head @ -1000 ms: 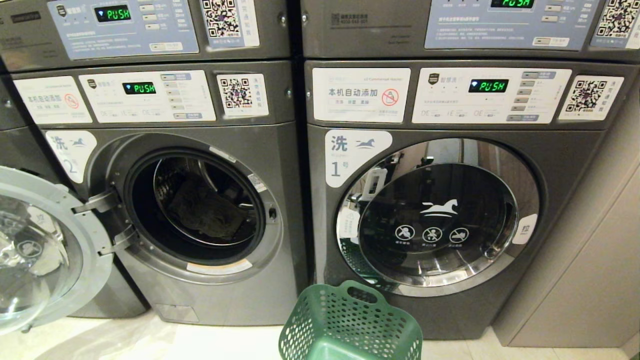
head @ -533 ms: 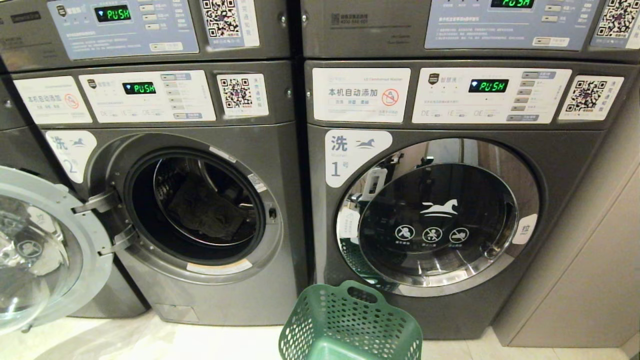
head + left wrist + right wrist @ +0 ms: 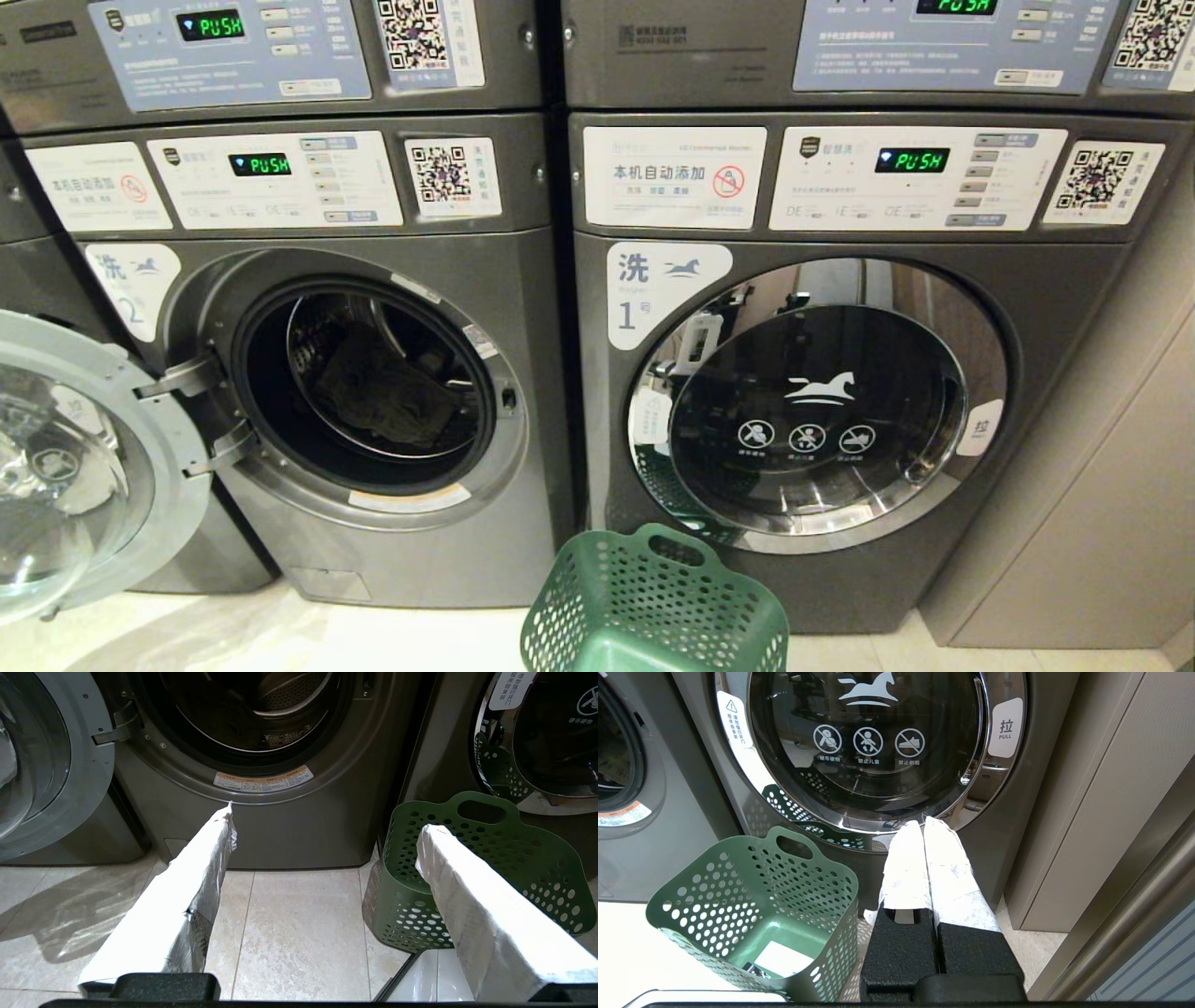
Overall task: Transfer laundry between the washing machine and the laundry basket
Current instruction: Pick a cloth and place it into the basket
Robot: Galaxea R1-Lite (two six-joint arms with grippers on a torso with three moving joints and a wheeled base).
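The left grey washing machine point(image 3: 373, 551) has its round door point(image 3: 89, 467) swung open to the left. A dark garment point(image 3: 387, 397) lies inside its drum. A green perforated laundry basket point(image 3: 653, 602) stands on the floor in front of the right machine, with no laundry in it point(image 3: 756, 933). My left gripper point(image 3: 327, 821) hangs low in front of the open machine, open, with nothing between its white-wrapped fingers point(image 3: 210, 858). My right gripper point(image 3: 920, 828) is shut and empty, low in front of the right machine's closed door point(image 3: 873, 742). Neither arm shows in the head view.
The right washer point(image 3: 812, 411) stays closed, with a pull tab point(image 3: 1005, 735) on its door. A beige cabinet panel point(image 3: 1102, 485) stands to the right. Stacked machines point(image 3: 280, 56) sit above. The floor is pale tile point(image 3: 299, 933).
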